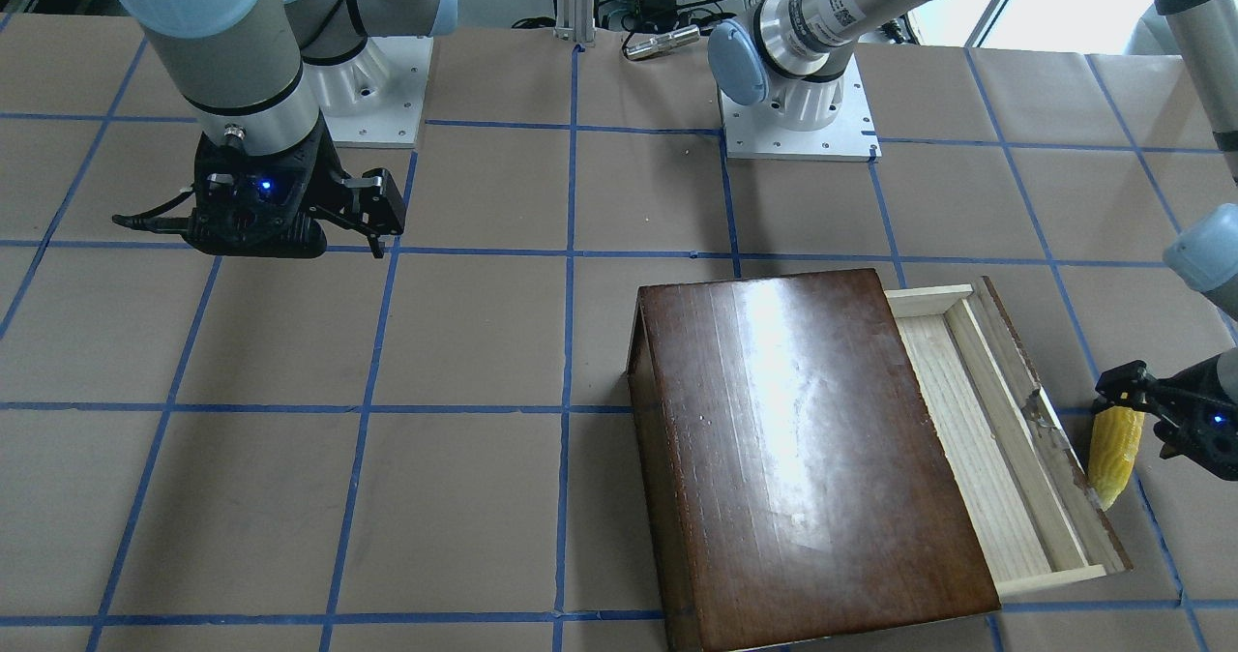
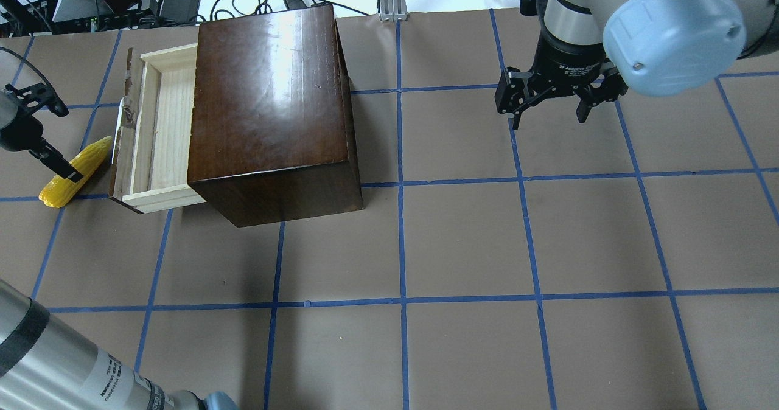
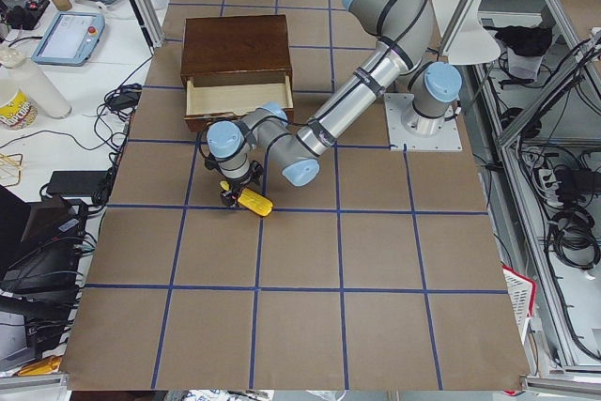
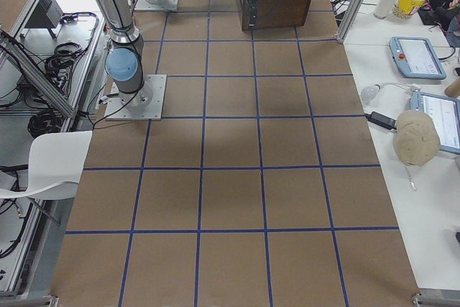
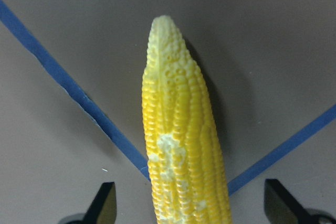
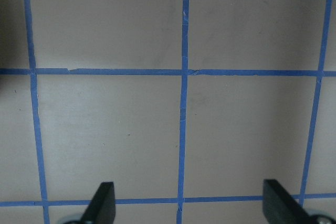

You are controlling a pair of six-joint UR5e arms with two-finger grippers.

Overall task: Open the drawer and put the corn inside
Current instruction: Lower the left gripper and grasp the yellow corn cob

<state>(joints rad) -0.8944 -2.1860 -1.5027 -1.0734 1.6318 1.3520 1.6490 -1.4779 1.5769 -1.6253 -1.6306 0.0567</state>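
Fingers astride corn beside open drawer

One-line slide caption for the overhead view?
Left gripper open over the corn beside the pulled-out drawer; right gripper open, holding nothing.

The brown surface, gridded with blue tape, carries a dark wooden cabinet at the overhead view's upper left and a corn at its left edge.

Light is bright and even from overhead, white glare streak on the glossy dark-brown wooden cabinet top, soft shadows on the brown paper-covered table, far edge blown out, yellow toy corn cob slightly soft close-up.
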